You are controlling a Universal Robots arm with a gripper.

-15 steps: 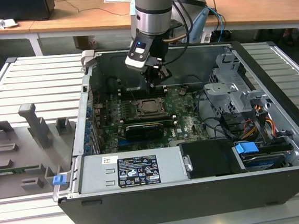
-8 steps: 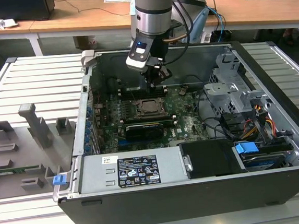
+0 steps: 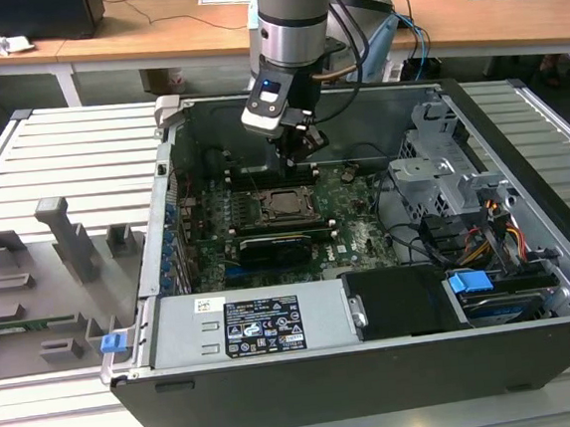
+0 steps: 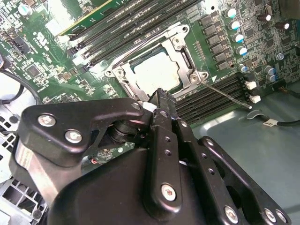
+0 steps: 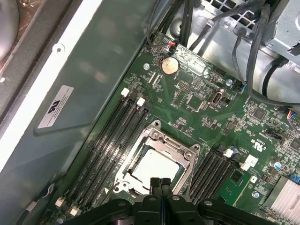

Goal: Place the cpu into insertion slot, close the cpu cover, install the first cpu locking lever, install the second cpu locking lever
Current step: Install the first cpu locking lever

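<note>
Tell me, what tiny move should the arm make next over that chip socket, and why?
Probably ease the shut gripper toward the thin locking lever. The cpu already sits under the cpu cover, while that lever juts out past the cover, seemingly unlatched.

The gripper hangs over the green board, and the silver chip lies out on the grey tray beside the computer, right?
No: the cpu sits on the board, framed by the cover, as both wrist views show. The gripper does hang over the board.
</note>
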